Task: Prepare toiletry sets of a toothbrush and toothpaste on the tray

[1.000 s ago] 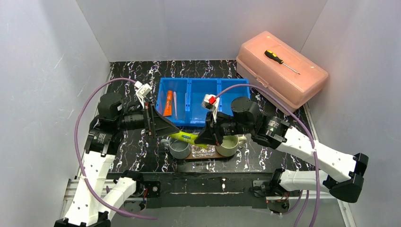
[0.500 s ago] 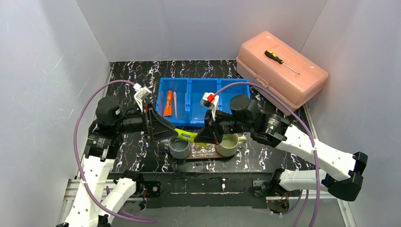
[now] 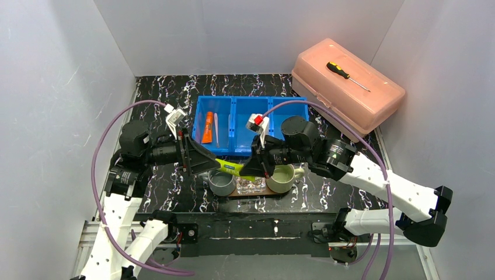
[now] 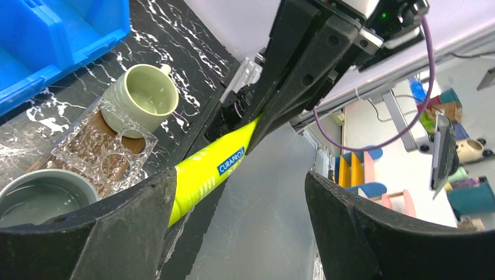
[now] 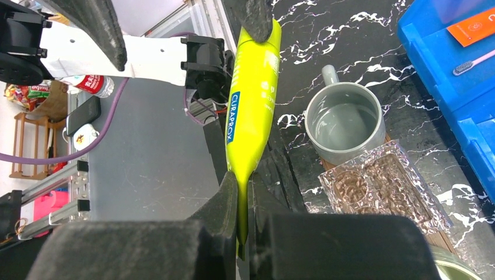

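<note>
Green tube point(image 5: 251, 111) held aloft near grey mug point(image 3: 222, 183), which stands on tray point(image 3: 255, 194) by desk's front edge. Right gripper point(image 5: 240, 192) pinches tube's flat end. Left gripper point(image 4: 239, 178) jaws spread; cap end seemingly touches one finger point(image 4: 117, 233).

Blk marbled table point(image 3: 157, 186): blue bin point(image 3: 251, 98) mid, pink box point(image 3: 373, 102) back R, wooden tray point(image 3: 232, 193) front.

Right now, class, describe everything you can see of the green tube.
The green tube is bright yellow-green and glossy like soft plastic, with a blue label reading CURAPROX. It hangs in the air, roughly level, near the grey mug. The right claw pinches its flat crimped end. Its wider end lies against one finger of the open left claw.
</note>
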Robot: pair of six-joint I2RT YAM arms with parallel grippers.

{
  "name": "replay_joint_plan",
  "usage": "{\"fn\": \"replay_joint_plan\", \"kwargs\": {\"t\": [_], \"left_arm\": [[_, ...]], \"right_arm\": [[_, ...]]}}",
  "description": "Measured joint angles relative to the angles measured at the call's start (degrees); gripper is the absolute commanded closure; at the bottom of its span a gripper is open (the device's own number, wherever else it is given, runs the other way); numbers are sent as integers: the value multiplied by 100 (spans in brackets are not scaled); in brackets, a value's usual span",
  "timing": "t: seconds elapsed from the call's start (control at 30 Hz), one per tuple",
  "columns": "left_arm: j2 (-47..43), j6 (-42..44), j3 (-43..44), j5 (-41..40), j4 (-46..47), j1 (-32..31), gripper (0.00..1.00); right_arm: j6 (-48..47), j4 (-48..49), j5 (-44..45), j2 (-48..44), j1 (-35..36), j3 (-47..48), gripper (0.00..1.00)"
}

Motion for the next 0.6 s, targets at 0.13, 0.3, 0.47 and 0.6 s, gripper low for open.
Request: {"fn": "replay_joint_plan", "kwargs": {"t": [0.13, 0.3, 0.47, 0.6], "left_arm": [[-37, 131, 129, -459, -326, -2, 13], [-177, 210, 236, -955, -656, -2, 11], [-216, 177, 240, -1010, -778, -4, 13], [-210, 92, 232, -721, -697, -4, 15]], "right_arm": [[-50, -109, -26, 9, 0, 22, 99], [-140, -57, -240, -28, 0, 52, 99], [-160, 205, -533, -216, -4, 50, 99], [-153, 439, -678, -372, -4, 39, 99]]}}
